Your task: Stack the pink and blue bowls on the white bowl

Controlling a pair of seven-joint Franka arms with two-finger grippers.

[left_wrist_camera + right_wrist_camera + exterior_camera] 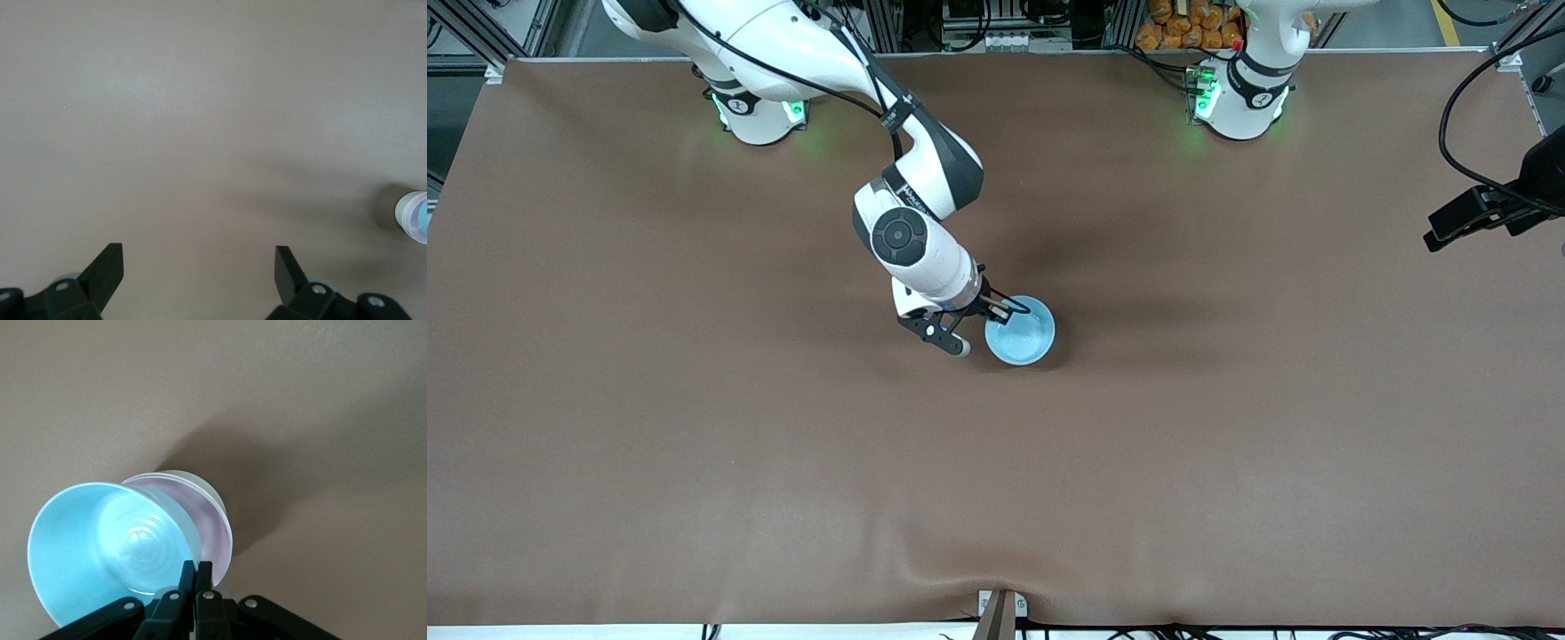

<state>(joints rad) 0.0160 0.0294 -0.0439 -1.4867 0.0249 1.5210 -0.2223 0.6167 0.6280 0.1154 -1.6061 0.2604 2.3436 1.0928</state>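
My right gripper [1009,309] is shut on the rim of the sky blue bowl [1020,335] near the table's middle. In the right wrist view the fingers [197,565] pinch the blue bowl [107,547], which is tilted and sits partly in the pale pink bowl [208,520]. The pink bowl is nested in the white bowl [215,495]. In the front view the blue bowl hides both of them. My left gripper [1449,227] waits open and empty over the left arm's end of the table; it also shows in the left wrist view [198,253], where the bowl stack [413,217] shows at the edge.
The brown table cloth [996,498] has a wrinkle at the edge nearest the front camera. A black cable [1458,107] hangs by the left arm's end.
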